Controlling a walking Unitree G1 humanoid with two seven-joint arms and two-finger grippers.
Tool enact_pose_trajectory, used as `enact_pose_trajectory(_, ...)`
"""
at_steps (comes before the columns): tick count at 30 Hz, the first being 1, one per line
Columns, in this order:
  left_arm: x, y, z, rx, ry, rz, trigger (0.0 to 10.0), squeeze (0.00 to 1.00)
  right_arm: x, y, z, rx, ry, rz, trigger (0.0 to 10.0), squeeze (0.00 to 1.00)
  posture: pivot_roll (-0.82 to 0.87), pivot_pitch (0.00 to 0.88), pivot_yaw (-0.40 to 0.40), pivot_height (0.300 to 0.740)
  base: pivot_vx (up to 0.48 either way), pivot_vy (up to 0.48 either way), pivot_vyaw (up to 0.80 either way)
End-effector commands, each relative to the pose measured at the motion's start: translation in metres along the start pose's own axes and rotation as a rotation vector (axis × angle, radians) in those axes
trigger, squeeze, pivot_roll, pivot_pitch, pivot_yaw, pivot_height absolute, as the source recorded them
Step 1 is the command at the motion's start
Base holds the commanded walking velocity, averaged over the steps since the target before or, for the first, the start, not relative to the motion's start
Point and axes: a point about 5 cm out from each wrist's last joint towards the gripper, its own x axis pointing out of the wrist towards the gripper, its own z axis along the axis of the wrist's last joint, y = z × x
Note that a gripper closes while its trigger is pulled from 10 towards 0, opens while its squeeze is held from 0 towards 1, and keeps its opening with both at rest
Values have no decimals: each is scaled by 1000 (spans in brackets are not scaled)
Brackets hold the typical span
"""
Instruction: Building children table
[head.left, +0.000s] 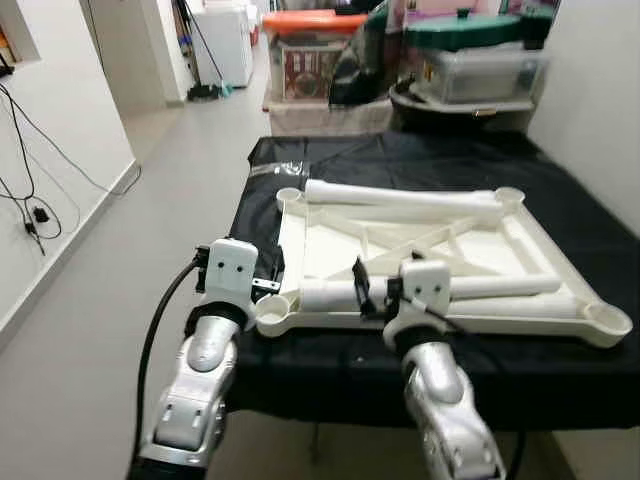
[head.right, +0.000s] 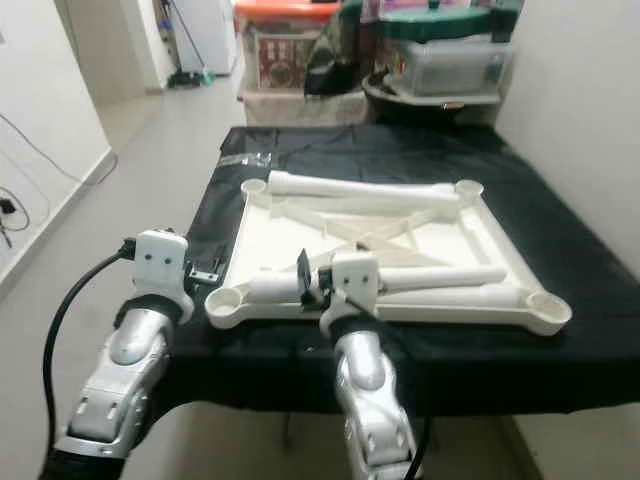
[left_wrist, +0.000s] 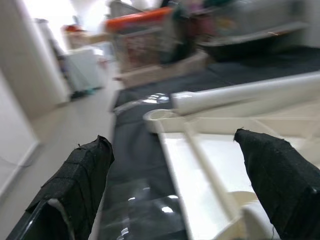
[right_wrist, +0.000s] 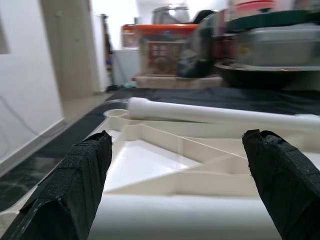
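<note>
A white plastic table top (head.left: 330, 245) lies upside down on a black-covered table (head.left: 400, 155). One white leg (head.left: 400, 195) rests along its far edge. Two more legs (head.left: 500, 288) lie across its near side. My right gripper (head.left: 375, 290) is open, its fingers pointing forward above the near leg's left part (right_wrist: 175, 217). My left gripper (left_wrist: 172, 140) is open at the table top's near-left corner, just beside the round corner socket (head.left: 272, 312). Nothing is held between its fingers (left_wrist: 75, 185).
Behind the table stand stacked storage boxes, one with an orange lid (head.left: 310, 22) and one with a green lid (head.left: 465, 30). A white appliance (head.left: 225, 40) stands down the corridor on the left. Cables (head.left: 30, 215) hang on the left wall. Bare floor runs along the table's left side.
</note>
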Motion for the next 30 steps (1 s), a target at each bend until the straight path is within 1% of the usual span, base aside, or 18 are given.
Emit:
enact_pose_trajectory(1, 6, 2, -1, 12, 24, -53, 10000, 0, -2, -1, -2, -4, 10, -7, 10000, 0, 48, 0, 14, 740, 0, 0, -775)
enact_pose_trajectory(4, 19, 10, 11, 188, -34, -169, 10000, 0, -4, -1, -2, -5, 10, -13, 10000, 0, 53, 0, 22, 740, 0, 0, -735)
enact_pose_trajectory(8, 23, 9, 20, 296, -104, -282, 10000, 0, -5, -2, -2, -2, 9, -19, 10000, 0, 60, 0, 25, 740, 0, 0, -170)
enact_pose_trajectory(9, 27, 3, 23, 356, -107, -437, 10000, 0, -7, -1, -4, 0, 17, -20, 10000, 0, 74, 0, 27, 740, 0, 0, 0)
enact_pose_trajectory(10, 24, -3, 18, 316, -49, -552, 10000, 0, -9, 1, -5, 2, 22, -18, 10000, 0, 70, 0, 38, 740, 0, 0, 0)
enact_pose_trajectory(13, 18, -8, 13, 298, -8, -651, 10000, 0, -11, 3, -5, 5, 25, -15, 10000, 0, 69, 0, 41, 740, 0, 0, 0)
enact_pose_trajectory(15, -16, -21, -8, 271, 94, -902, 10000, 0, -15, 7, -5, 13, 25, -12, 10000, 0, 66, 9, 61, 740, 0, 0, 0)
enact_pose_trajectory(16, -16, -21, -8, 271, 94, -902, 10000, 0, -15, 7, -5, 13, 25, -12, 10000, 0, 66, 9, 61, 740, 0, 0, 0)
enact_pose_trajectory(17, -32, -25, -16, 242, 125, -974, 10000, 0, -16, 8, -4, 19, 26, -11, 10000, 0, 77, 14, 58, 740, 0, 0, 0)
enact_pose_trajectory(18, -32, -25, -16, 242, 125, -974, 10000, 0, -16, 8, -4, 19, 26, -11, 10000, 0, 77, 14, 58, 740, 0, 0, 0)
enact_pose_trajectory(19, -47, -29, -22, 203, 153, -1023, 10000, 0, -17, 8, -5, 24, 30, -12, 10000, 0, 77, 14, 58, 740, 0, 0, 0)
enact_pose_trajectory(20, -47, -29, -22, 203, 153, -1023, 10000, 0, -17, 8, -5, 24, 30, -12, 10000, 0, 77, 14, 58, 740, 0, 0, 0)
enact_pose_trajectory(21, -64, -32, -28, 139, 195, -1066, 10000, 0, -18, 9, -5, 28, 33, -12, 10000, 0, 78, 20, 59, 740, 0, 0, 0)
enact_pose_trajectory(22, -64, -32, -28, 139, 195, -1066, 10000, 0, -18, 9, -5, 28, 33, -12, 10000, 0, 78, 20, 59, 740, 0, 0, 0)
enact_pose_trajectory(24, -107, -34, -42, 38, 316, -1203, 10000, 0, -18, 10, -6, 34, 35, -10, 10000, 0, 88, 23, 48, 740, 0, 0, 0)
enact_pose_trajectory(25, -107, -34, -42, 38, 316, -1203, 10000, 0, -18, 10, -6, 34, 35, -10, 10000, 0, 88, 23, 48, 740, 0, 0, 0)
enact_pose_trajectory(27, -138, -28, -51, 21, 423, -1315, 10000, 0, -17, 11, -7, 38, 38, -2, 10000, 0, 99, 20, 36, 740, 0, 0, 0)
enact_pose_trajectory(30, -143, -25, -53, 20, 449, -1327, 10000, 0, -16, 11, -7, 39, 39, 1, 10000, 0, 99, 20, 36, 740, 0, 0, 0)
